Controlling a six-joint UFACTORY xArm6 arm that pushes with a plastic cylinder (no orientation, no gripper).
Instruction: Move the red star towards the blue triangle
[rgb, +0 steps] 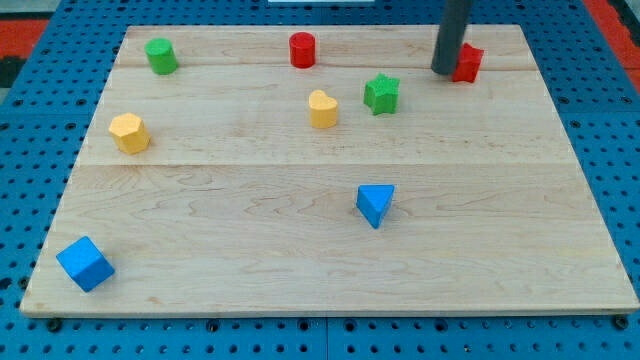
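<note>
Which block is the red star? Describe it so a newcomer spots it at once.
Start at the wooden board's top right corner in the view. The red star block sits there, partly hidden by my tip at its left edge. The other red block, a cylinder, stands farther left, alone.

Worktop (300, 270): pale wood, I see eight blocks on it.
Top: green cylinder (160, 56), red cylinder (302, 50), red star (468, 63).
Middle: yellow hexagon (129, 132), yellow heart (322, 109), green star (381, 94).
Bottom: blue triangle (375, 204), blue cube (85, 264).

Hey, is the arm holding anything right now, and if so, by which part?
Nothing is held; the rod cannot grasp. My tip is against the view's left side of the red star, partly hiding it; actual contact cannot be told.
</note>
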